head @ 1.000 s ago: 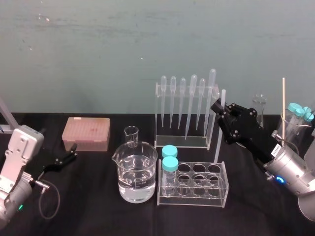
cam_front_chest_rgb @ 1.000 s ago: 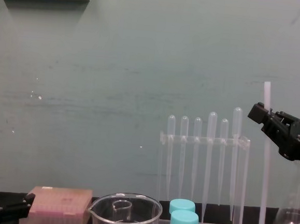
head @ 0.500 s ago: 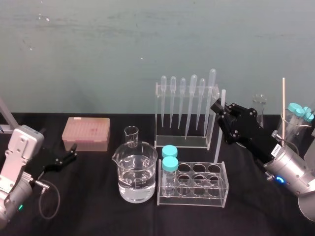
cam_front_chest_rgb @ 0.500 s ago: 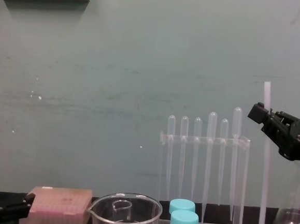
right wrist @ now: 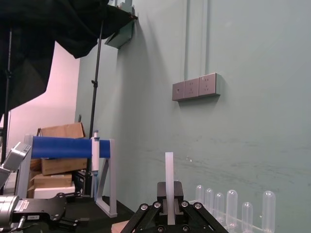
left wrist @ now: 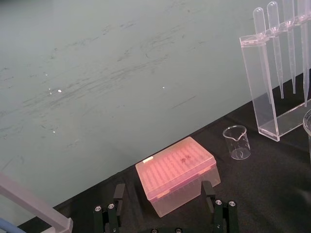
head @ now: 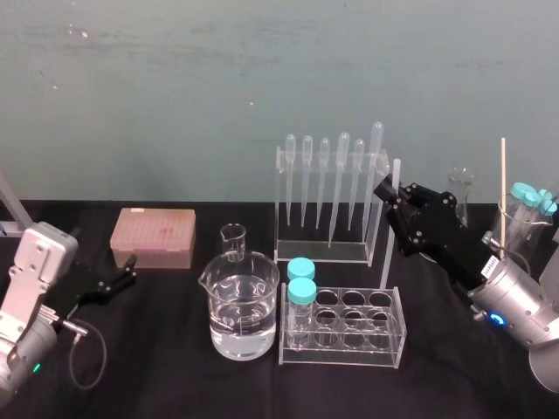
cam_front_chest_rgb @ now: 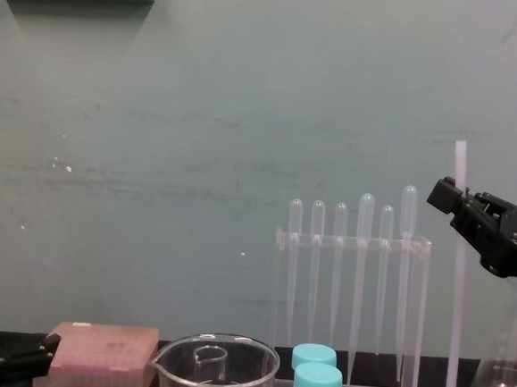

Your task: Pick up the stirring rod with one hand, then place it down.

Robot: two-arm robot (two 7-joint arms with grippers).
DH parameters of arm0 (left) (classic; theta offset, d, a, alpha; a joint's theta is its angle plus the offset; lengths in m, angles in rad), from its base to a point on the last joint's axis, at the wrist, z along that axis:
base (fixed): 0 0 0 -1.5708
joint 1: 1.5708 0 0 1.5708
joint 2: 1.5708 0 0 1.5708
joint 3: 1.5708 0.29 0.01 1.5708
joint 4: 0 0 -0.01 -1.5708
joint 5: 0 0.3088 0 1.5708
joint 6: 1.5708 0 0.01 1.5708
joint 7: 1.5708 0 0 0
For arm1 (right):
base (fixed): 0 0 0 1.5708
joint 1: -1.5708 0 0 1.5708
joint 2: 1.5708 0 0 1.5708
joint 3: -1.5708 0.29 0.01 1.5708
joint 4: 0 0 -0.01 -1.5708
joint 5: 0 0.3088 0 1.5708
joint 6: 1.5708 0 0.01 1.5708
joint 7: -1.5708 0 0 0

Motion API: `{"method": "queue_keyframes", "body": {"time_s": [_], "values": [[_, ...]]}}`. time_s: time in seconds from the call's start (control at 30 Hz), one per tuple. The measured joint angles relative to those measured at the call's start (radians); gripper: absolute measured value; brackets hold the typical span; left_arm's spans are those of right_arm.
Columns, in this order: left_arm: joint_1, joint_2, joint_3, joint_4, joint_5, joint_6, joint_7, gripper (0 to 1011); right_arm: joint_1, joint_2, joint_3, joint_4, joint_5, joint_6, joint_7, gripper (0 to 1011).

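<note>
The stirring rod (head: 388,236) is a thin whitish stick held upright just right of the clear pipette rack (head: 325,249). My right gripper (head: 385,188) is shut on it near its upper end, with a short piece sticking up above the fingers. From the side, the stirring rod (cam_front_chest_rgb: 455,308) hangs down from the right gripper (cam_front_chest_rgb: 444,194) almost to table height. In the right wrist view the stirring rod (right wrist: 169,170) rises from between the closed fingers of the right gripper (right wrist: 169,216). My left gripper (head: 113,281) rests open at the left beside the pink box.
A water-filled beaker (head: 239,305) and a small beaker (head: 232,242) stand mid-table. A tube rack (head: 349,336) with two teal-capped tubes sits in front of the rod. A pink tip box (head: 153,237) lies left; flasks (head: 524,229) stand at the far right.
</note>
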Motion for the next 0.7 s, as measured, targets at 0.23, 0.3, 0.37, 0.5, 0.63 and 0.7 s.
{"method": "queue_keyframes", "body": {"time_s": [0.23,0.3,0.37,0.5,0.63,0.7], "values": [[0.000,0.000,0.000,0.000,0.000,0.000,0.000,1000,-0.001,0.000,0.002,-0.002,-0.016,0.000,0.000,67],[0.000,0.000,0.000,0.000,0.000,0.000,0.000,1000,-0.001,0.002,0.003,-0.005,-0.025,0.000,0.000,67],[0.000,0.000,0.000,0.000,0.000,0.000,0.000,1000,-0.003,0.005,0.003,-0.011,-0.037,0.000,0.000,67],[0.000,0.000,0.000,0.000,0.000,0.000,0.000,1000,-0.009,0.017,0.001,-0.025,-0.055,0.000,0.007,67],[0.000,0.000,0.000,0.000,0.000,0.000,0.000,1000,-0.017,0.025,-0.002,-0.032,-0.056,0.002,0.024,67],[0.000,0.000,0.000,0.000,0.000,0.000,0.000,1000,-0.022,0.027,-0.004,-0.034,-0.052,0.006,0.030,67]]}}
